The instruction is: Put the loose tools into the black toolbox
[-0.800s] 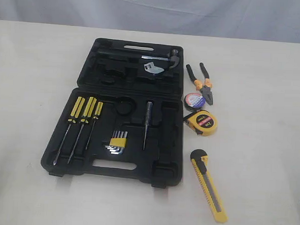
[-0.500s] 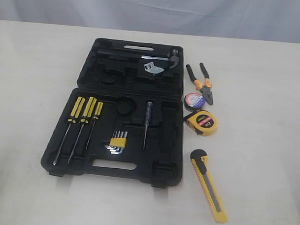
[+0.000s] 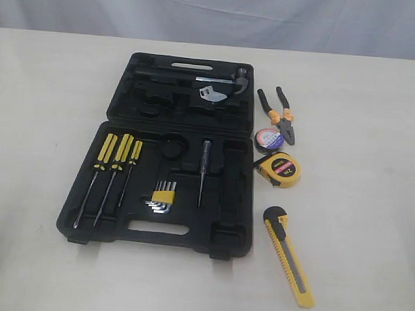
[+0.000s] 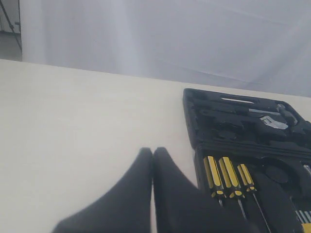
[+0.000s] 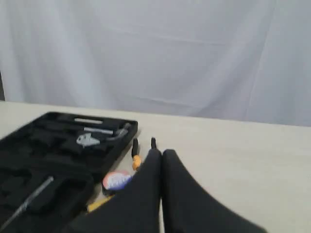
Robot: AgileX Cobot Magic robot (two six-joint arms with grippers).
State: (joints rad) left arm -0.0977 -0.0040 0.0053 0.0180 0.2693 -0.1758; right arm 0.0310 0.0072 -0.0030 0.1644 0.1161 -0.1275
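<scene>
Pliers (image 3: pixel 280 116) with orange-and-black handles lie on the table (image 3: pixel 45 122) just right of the open black toolbox (image 3: pixel 243 198). Their handles spread toward the far edge and their nose points near-right. Just beside the nose, the dark tape roll (image 3: pixel 269 139) lies flat with its blue-white label up. Nearer, the yellow-black tape measure (image 3: pixel 280 170) lies on its side. The long yellow utility knife (image 3: pixel 288 256) lies nearest of all. Its long axis slants, with the black tip toward the toolbox and the yellow tail toward the near right. None of the four is in the toolbox. Left gripper (image 4: pixel 152 154) and right gripper (image 5: pixel 162 154) both have their fingers pressed together, holding nothing.
</scene>
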